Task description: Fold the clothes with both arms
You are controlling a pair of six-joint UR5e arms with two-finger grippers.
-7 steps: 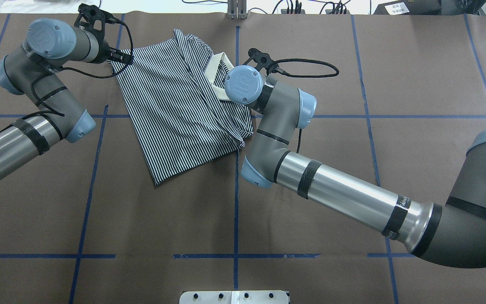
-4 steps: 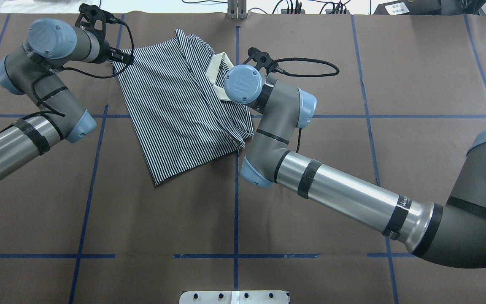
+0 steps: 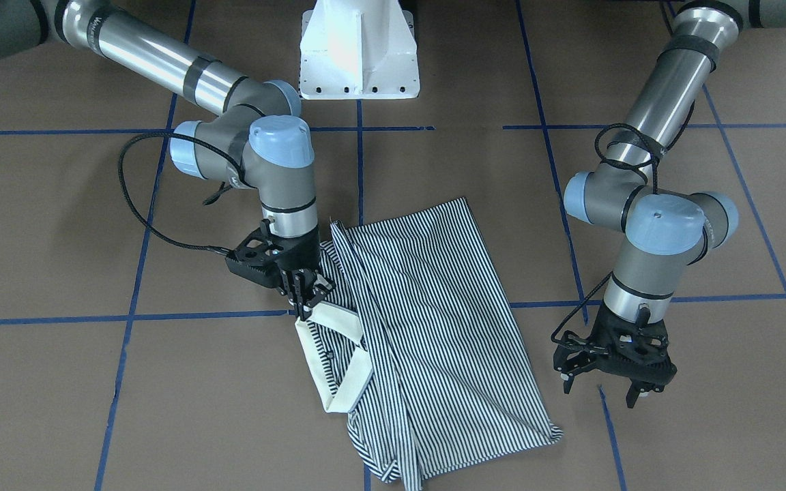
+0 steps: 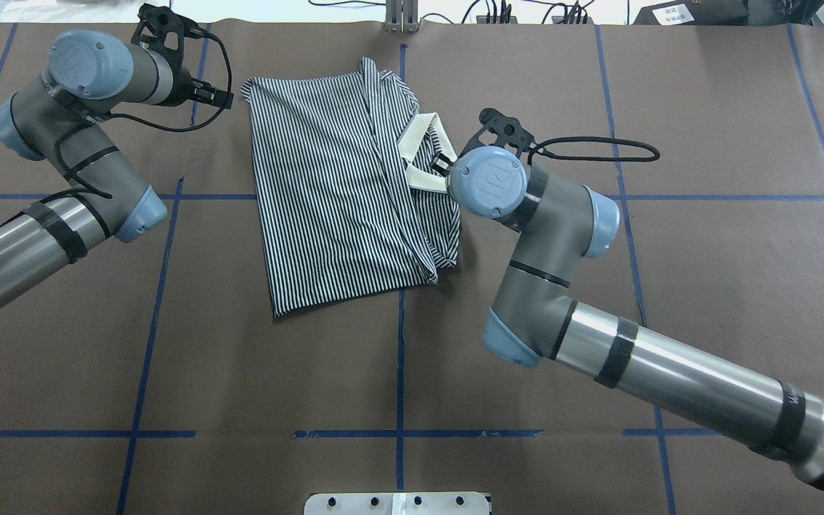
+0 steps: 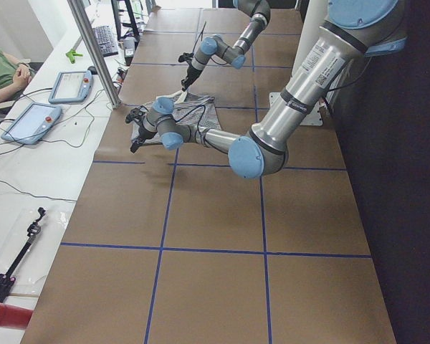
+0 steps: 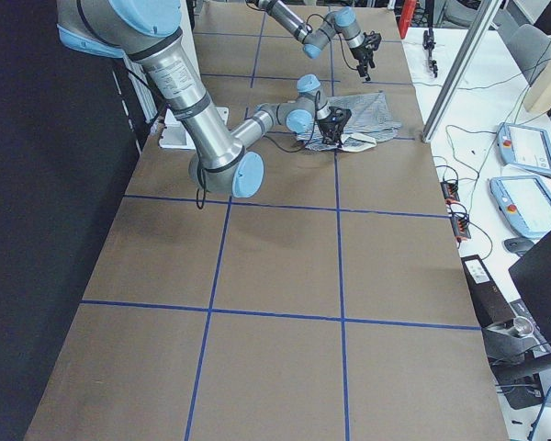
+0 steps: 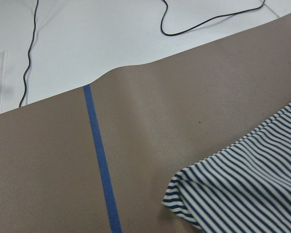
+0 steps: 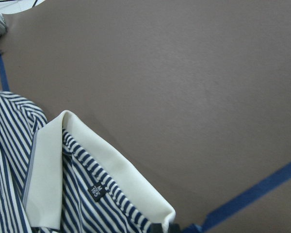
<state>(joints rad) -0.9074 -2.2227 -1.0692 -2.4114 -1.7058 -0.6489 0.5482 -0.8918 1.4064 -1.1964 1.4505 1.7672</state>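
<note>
In the overhead view the left arm [image 4: 76, 154] enters from the left and ends over the far left part of the worktop [image 4: 240, 372]. The left fingers [image 3: 632, 395] are spread and hold nothing. They hang close above the brown surface, near the shirt's far left corner but apart from it. The left wrist view shows that corner [image 7: 242, 189] lying flat beside a blue tape line [image 7: 99, 160]. The shirt [image 4: 333, 207] lies on the worktop between the two arms, across the centre tape line, on the far half. It is folded lengthwise into a long striped panel. One fold ridge runs from the far edge toward the near right corner, where the cloth is bunched. The cream collar [image 4: 419, 154] projects from the right edge of the shirt, turned open. The right arm [image 4: 548, 236] enters from the lower right, with its wrist directly over the collar. The right fingers [image 3: 303, 300] are pressed together on the end of the collar, pinching it; the rest of the collar rests on the striped cloth. The right wrist view shows the collar's inner face, with a small black size label [image 8: 97, 191] on the stripes below it. A white pedestal [image 3: 359, 51] stands at the robot's side of the worktop.
</note>
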